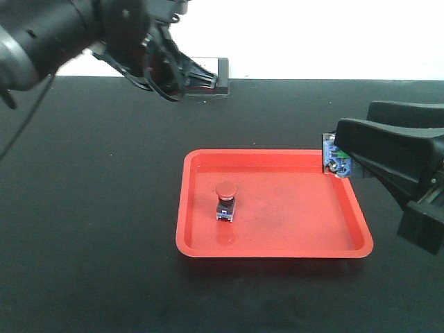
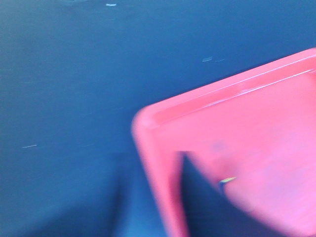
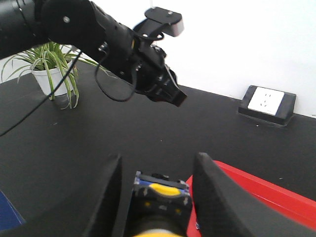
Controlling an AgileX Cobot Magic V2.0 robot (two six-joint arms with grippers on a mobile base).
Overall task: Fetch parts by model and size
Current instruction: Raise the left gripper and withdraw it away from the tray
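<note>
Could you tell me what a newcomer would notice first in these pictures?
The red tray in the middle of the black table stands out, with a red-capped switch upright left of its centre. Next, the right gripper at the tray's far right corner, shut on a yellow-capped switch.

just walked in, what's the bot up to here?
It looks to be collecting button switches in the red tray. The red switch already stands upright in the tray, left of centre in the front view. The right pincer is shut on the yellow switch, holding it at the tray's far right corner, not yet set down. The left pincer hangs over the table beyond the tray, apparently empty.
</note>
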